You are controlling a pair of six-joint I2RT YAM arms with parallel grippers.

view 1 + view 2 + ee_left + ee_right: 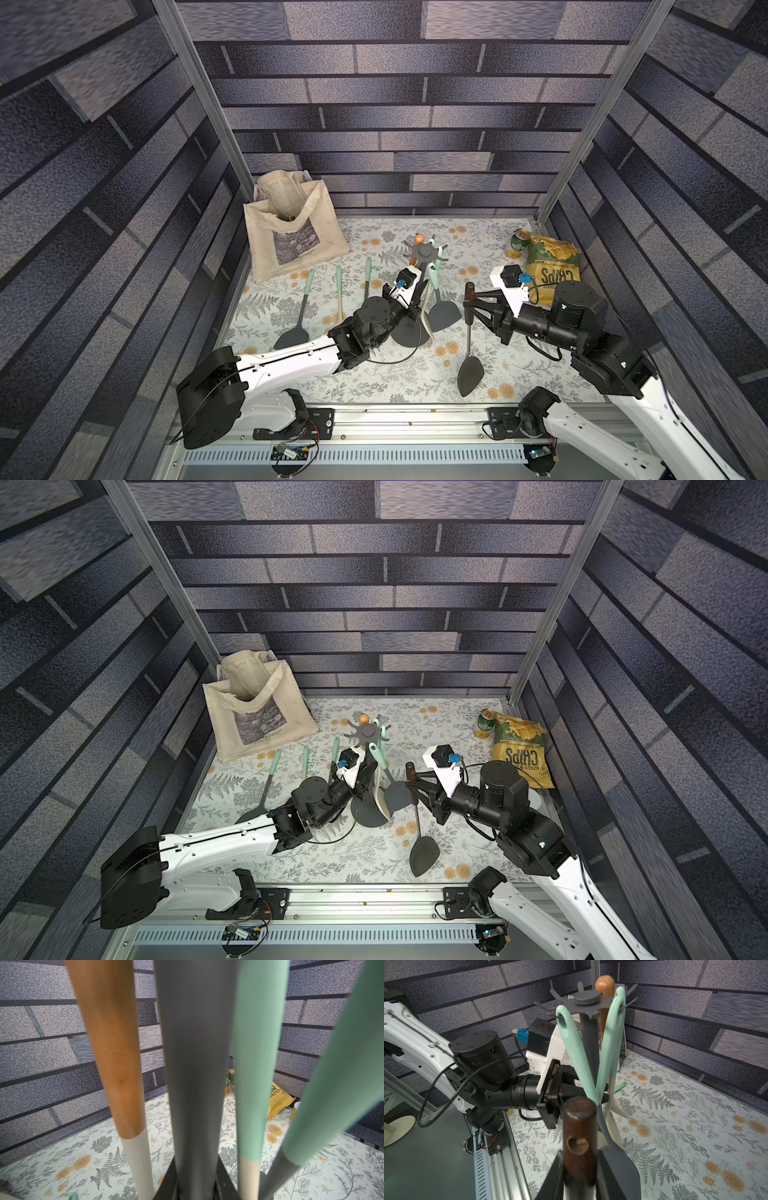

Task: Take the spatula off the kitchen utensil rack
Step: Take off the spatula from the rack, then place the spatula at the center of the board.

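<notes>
The kitchen utensil rack stands mid-table, its ring of hooks on top. My left gripper is shut on the rack's grey pole. The spatula has a dark brown wooden handle and a black head. It hangs to the right of the rack, off the hooks. My right gripper is shut on its handle near the top end. Three mint-handled utensils and an orange-handled one hang on the rack.
Three mint-handled utensils lie on the floral table left of the rack. A cream tote bag stands at the back left. A chips bag and a green can sit at the back right, behind my right arm.
</notes>
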